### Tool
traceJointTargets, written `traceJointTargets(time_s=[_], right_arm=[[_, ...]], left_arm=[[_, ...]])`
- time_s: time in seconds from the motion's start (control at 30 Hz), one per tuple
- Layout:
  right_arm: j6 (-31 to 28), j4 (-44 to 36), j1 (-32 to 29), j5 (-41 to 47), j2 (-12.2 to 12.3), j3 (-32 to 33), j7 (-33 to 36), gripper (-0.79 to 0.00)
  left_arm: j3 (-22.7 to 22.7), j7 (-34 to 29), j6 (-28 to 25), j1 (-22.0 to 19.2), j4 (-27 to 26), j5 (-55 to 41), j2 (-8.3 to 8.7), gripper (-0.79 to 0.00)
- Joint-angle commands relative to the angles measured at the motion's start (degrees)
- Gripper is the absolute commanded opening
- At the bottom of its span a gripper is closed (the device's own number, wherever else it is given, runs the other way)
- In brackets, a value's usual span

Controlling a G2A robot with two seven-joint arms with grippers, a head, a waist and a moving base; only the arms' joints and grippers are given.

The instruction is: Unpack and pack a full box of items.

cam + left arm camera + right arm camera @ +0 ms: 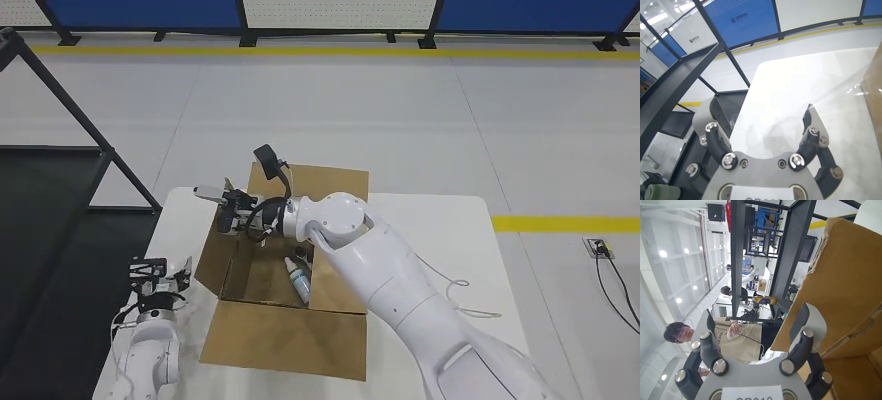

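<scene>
Bottle [298,278] in box [285,340] appears light, rigid and slippery, best gripped across its body; right hand [757,313] and left hand [762,106] both stand wide open, empty.

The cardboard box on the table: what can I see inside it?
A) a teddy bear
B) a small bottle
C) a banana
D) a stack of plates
B: in the top view a small bottle sits on the floor of the open cardboard box.
</scene>
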Motion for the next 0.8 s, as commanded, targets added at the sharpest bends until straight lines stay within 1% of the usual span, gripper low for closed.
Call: traceJointTargets(time_s=[0.0, 0.2, 0.6, 0.77], right_arm=[[-0.06, 0.19, 0.13, -0.16, -0.15, 0.12, 0.23, 0.000], [0.11, 1.15, 0.64, -0.60, -0.70, 0.40, 1.00, 0.000], [-0.32, 2.97, 1.31, -1.17, -1.69, 1.16, 2.09, 0.000], [0.46, 3.18, 1.41, -1.65, -2.35, 0.96, 2.68, 0.000]], left_arm=[[-0.96, 0.16, 0.62, 0.15, -0.09, -0.56, 0.01, 0.000], [-3.30, -0.12, 2.84, 0.44, -0.22, -2.76, -0.13, 0.000], [-4.31, -3.49, 7.25, -0.26, -0.15, -5.86, -0.93, 0.000], [-5.07, -4.27, 9.11, 0.51, -0.62, -6.71, -1.18, 0.000]])
